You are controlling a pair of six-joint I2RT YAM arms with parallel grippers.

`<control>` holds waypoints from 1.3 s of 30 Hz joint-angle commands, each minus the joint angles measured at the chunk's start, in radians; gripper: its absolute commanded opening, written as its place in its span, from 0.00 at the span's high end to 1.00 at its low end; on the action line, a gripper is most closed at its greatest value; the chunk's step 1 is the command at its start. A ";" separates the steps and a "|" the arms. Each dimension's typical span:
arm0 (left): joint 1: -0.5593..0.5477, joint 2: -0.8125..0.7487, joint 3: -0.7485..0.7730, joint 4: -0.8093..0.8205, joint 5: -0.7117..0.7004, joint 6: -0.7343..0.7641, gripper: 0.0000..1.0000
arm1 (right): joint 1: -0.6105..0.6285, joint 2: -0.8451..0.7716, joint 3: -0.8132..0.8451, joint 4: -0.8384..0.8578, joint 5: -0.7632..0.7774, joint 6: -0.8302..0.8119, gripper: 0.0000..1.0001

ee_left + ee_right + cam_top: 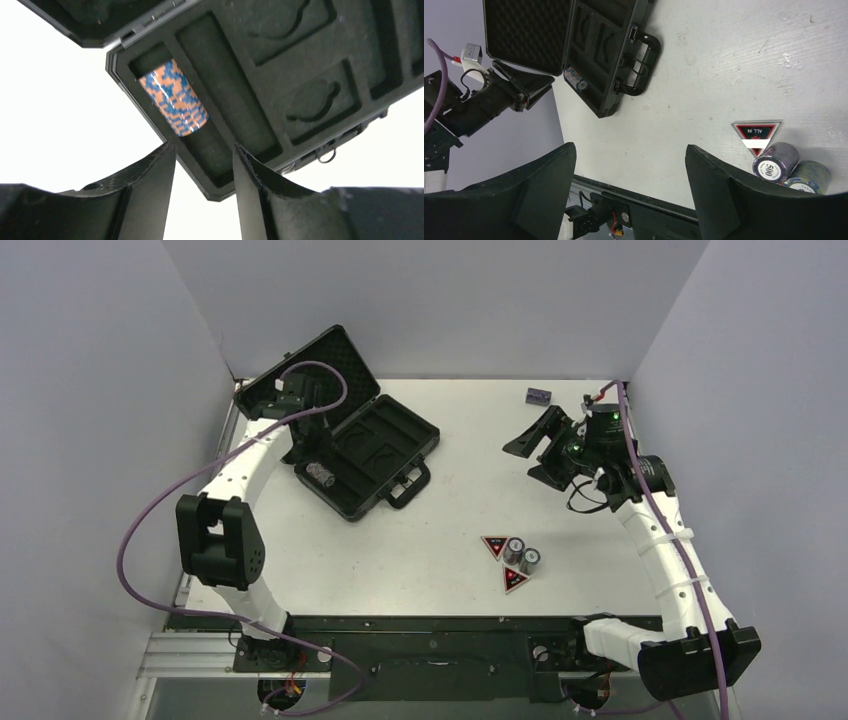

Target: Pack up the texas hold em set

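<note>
Top external view is showing the briefcase [392,430] lying open at upper left, one chip stack [320,474] resting in its foam slot — two loose stacks [514,550] and both tokens [495,545] sitting lower right of centre. Left gripper [204,146] is closing, and right gripper [630,149] is hanging with fingers spread.

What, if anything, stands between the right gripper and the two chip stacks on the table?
Nothing visible does: only bare table separates the open right gripper from the two chip stacks; two triangular tokens lie flat beside the stacks.

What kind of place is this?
Probably a lab robot test cell: plain grey panels wall in a white table, with a cabled left arm and right arm bolted at its near edge.
</note>
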 commanded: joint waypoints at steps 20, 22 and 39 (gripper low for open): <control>-0.101 0.046 -0.170 0.102 0.026 0.243 1.00 | 0.001 -0.027 -0.052 0.054 -0.019 0.031 0.26; -0.100 0.071 -0.149 0.088 0.010 0.250 1.00 | -0.001 -0.024 -0.050 0.053 -0.018 0.031 0.26; -0.026 0.168 -0.034 0.074 -0.072 0.264 1.00 | -0.005 -0.003 -0.045 0.053 -0.023 0.032 0.26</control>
